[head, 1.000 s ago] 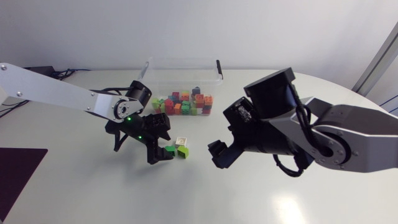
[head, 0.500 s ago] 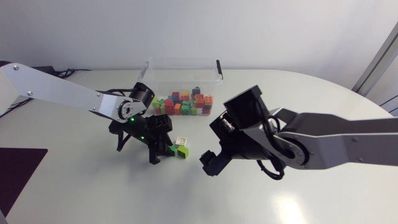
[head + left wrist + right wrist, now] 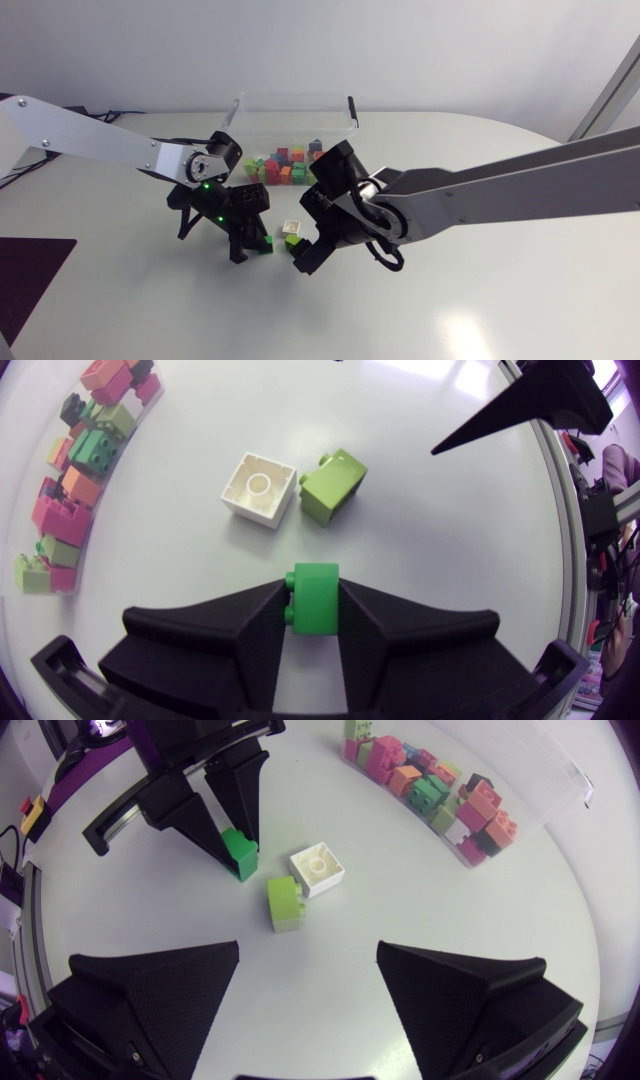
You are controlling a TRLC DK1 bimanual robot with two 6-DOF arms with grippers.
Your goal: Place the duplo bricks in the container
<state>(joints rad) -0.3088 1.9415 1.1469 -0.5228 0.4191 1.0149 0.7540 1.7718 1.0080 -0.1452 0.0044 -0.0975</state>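
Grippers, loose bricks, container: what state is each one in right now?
Left gripper, shut on green brick.
Green brick, gripped between both fingers.
Right gripper, open, empty.
Lime brick, loose, on its side.
White brick, loose, hollow side up.
Container, partly filled with bricks.

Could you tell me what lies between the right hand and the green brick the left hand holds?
The lime brick, beside the white brick; the right wrist view shows it plainly.

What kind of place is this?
Probably a robot lab, not a playroom: a left arm and right arm reach over a white table, the left's jaws holding a green brick near a clear container.
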